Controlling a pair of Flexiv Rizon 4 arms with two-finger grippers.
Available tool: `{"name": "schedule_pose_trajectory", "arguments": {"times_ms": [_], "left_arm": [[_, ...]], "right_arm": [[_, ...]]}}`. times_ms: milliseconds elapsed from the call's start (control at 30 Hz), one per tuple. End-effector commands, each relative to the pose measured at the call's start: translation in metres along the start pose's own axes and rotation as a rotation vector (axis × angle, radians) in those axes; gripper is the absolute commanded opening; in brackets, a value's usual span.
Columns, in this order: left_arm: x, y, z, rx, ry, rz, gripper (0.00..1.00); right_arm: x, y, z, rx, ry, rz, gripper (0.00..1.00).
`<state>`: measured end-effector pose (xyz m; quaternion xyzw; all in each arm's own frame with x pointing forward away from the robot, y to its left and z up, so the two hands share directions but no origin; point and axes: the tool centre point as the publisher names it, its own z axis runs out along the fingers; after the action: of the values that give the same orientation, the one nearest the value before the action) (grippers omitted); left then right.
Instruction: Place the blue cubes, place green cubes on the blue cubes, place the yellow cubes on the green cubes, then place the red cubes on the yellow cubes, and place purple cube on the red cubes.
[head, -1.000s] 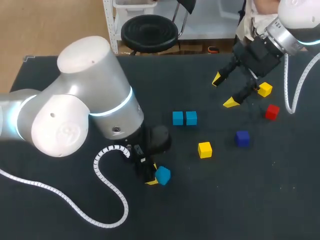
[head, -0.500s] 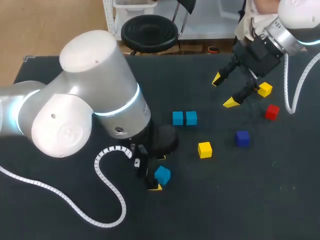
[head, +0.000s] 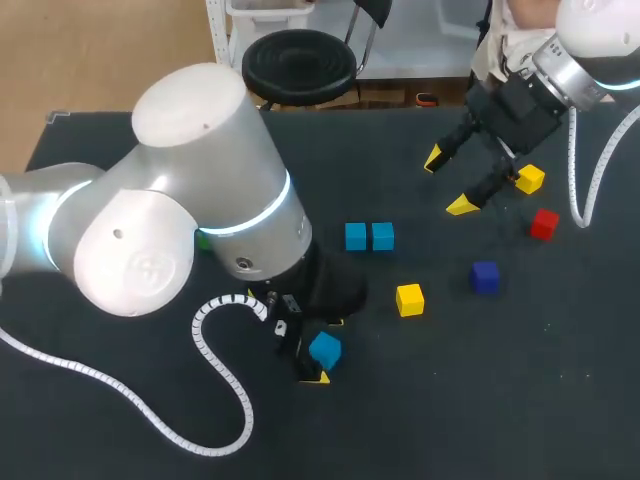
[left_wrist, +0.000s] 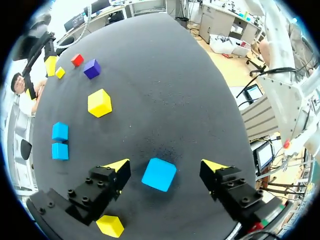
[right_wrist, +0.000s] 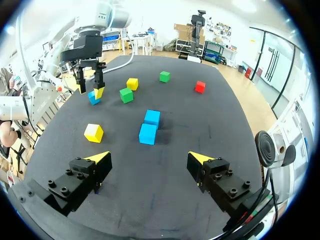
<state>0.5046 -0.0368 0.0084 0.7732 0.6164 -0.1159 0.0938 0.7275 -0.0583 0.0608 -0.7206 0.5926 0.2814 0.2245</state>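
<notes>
left gripper (left_wrist: 165, 165) low over black table (left_wrist: 165, 90)

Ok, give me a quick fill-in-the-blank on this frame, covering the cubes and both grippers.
The cube between the open fingers of the left gripper is ___ in colour.
Near the table's middle, ___ blue cubes sit side by side.
The right gripper is open and holds ___.
Missing words: blue; two; nothing.
</notes>
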Motion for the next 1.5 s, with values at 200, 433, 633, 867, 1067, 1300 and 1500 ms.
{"name": "schedule_pose_trajectory", "arguments": {"times_ms": [200,433,633,867,1067,1300,1500], "left_arm": [[0.002,0.004,0.0,0.001,0.009,-0.003,0.65],[0.004,0.003,0.0,0.0,0.015,-0.006,0.47],[0.005,-0.002,-0.005,-0.014,0.017,-0.044,0.25],[0.008,-0.007,-0.005,-0.02,0.03,-0.1,0.06],[0.012,-0.007,0.0,-0.016,0.062,-0.144,0.35],[0.014,-0.006,-0.003,-0.017,0.053,-0.14,1.0],[0.02,-0.004,-0.005,-0.025,0.049,-0.119,1.0]], "right_arm": [[0.0,0.0,0.0,0.001,-0.001,-0.001,1.0],[0.0,0.0,0.0,0.001,-0.001,-0.001,1.0],[0.0,0.0,0.0,0.001,-0.001,-0.001,1.0],[0.0,0.0,0.0,0.001,-0.001,-0.001,1.0],[0.0,0.0,0.0,0.001,-0.001,-0.001,1.0],[0.0,0.0,0.0,0.001,-0.001,-0.001,1.0],[0.0,0.0,0.0,0.001,-0.001,-0.001,1.0]]}}
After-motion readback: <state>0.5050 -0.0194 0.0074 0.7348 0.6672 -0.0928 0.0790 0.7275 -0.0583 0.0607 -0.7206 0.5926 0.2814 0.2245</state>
